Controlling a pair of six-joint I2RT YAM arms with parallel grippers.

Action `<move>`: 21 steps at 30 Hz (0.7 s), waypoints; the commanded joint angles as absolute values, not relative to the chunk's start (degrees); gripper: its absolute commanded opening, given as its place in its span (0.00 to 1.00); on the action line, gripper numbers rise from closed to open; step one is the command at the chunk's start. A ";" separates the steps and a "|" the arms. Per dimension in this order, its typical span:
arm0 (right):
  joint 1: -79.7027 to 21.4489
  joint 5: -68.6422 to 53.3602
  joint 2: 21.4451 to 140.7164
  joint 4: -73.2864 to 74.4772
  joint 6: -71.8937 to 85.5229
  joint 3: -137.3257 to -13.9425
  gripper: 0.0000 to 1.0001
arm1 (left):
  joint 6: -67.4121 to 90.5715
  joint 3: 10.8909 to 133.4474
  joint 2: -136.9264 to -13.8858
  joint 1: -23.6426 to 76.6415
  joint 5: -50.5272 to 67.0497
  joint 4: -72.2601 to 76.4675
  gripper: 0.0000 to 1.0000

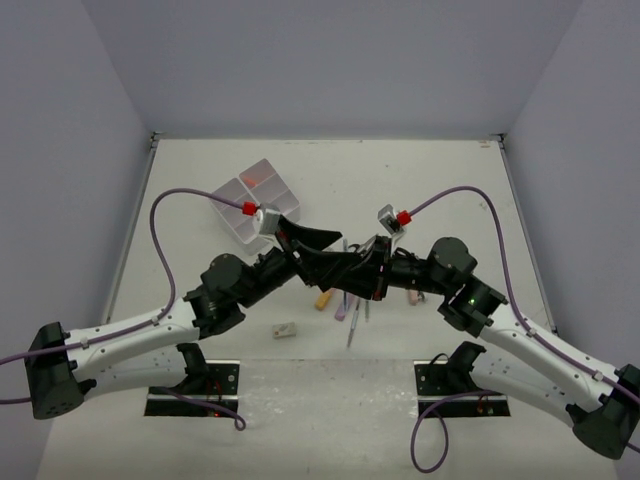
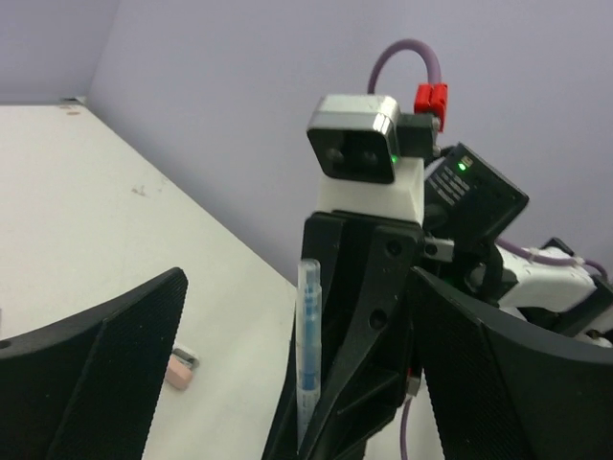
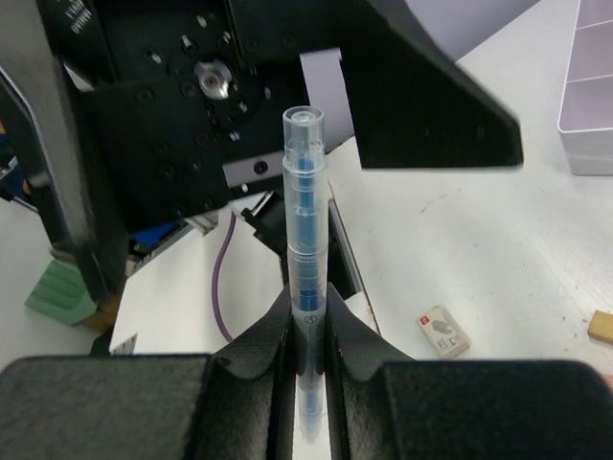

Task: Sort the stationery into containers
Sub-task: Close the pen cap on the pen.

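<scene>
A white eraser lies near the bench's front edge, an orange highlighter and thin pens just beyond. Over them the right gripper clamps an upright blue pen, the left gripper spread wide around it; the containers sit toward the far left corner.

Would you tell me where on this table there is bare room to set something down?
Bare: the far strip of table along the back wall, from the bins to the right corner, above the purple cable. Crowded: the middle front, around the pens, orange highlighter and white eraser.
</scene>
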State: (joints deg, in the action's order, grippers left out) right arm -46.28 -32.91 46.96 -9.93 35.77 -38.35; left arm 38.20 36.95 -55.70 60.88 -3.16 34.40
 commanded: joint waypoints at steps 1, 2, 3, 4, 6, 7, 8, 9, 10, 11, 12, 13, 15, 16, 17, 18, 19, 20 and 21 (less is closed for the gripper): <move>-46.57 -33.98 47.33 -9.80 34.19 -40.17 0.00 | 33.60 44.59 -55.87 60.82 -10.85 25.83 0.92; -46.58 -34.14 47.41 -9.71 34.19 -40.25 0.00 | 33.62 45.63 -56.33 60.82 -11.41 25.03 0.87; -46.58 -34.29 47.47 -9.57 34.16 -40.35 0.00 | 33.66 46.61 -56.74 60.81 -11.87 24.30 0.82; -46.58 -34.36 47.55 -9.48 34.01 -40.46 0.00 | 33.69 46.89 -57.07 60.73 -11.97 23.95 0.79; -46.67 -34.37 47.54 -8.86 33.83 -40.80 0.00 | 34.14 47.55 -57.93 60.73 -12.03 23.39 0.78; -46.67 -34.37 47.50 -8.68 33.79 -40.98 0.00 | 34.49 47.60 -58.11 60.73 -11.94 23.43 0.75; -46.68 -34.35 47.46 -8.50 33.74 -41.14 0.00 | 34.84 47.62 -58.27 60.73 -11.84 23.49 0.73; -46.76 -34.27 47.46 -8.29 33.65 -41.23 0.00 | 35.14 47.51 -58.31 60.73 -11.60 23.67 0.68; -46.76 -34.15 47.43 -7.89 33.58 -41.32 0.00 | 35.64 47.26 -58.56 60.73 -11.00 23.82 0.65; -46.76 -33.87 47.22 -7.75 33.57 -41.39 0.00 | 35.99 47.05 -58.77 60.73 -10.44 23.82 0.64; -46.68 -33.68 47.20 -7.73 33.50 -41.40 0.00 | 36.27 47.02 -58.95 60.73 -10.37 23.82 0.64; -46.75 -33.59 47.04 -7.43 33.26 -41.55 0.00 | 36.61 46.79 -59.20 60.73 -9.83 23.97 0.59; -46.76 -32.90 47.04 -7.04 33.12 -41.68 0.00 | 37.23 46.29 -59.33 60.73 -9.11 24.01 0.54; -46.76 -32.72 47.10 -6.80 33.06 -41.74 0.00 | 37.41 45.93 -59.33 60.73 -8.76 24.30 0.46; -46.68 -32.62 47.03 -6.77 33.05 -41.75 0.00 | 37.66 45.73 -59.18 60.73 -8.40 24.35 0.42; -46.74 -32.54 47.09 -6.91 33.19 -41.75 0.00 | 38.06 45.13 -59.08 60.73 -7.71 25.13 0.41; -46.72 -32.44 47.15 -7.03 33.30 -41.75 0.00 | 38.39 44.59 -58.86 60.73 -7.07 25.80 0.41; -46.68 -32.34 47.20 -7.12 33.40 -41.75 0.00 | 38.70 44.09 -58.62 60.73 -6.47 26.39 0.40; -46.72 -32.29 47.25 -7.17 33.45 -41.80 0.00 | 38.98 43.76 -58.57 60.73 -6.04 26.68 0.33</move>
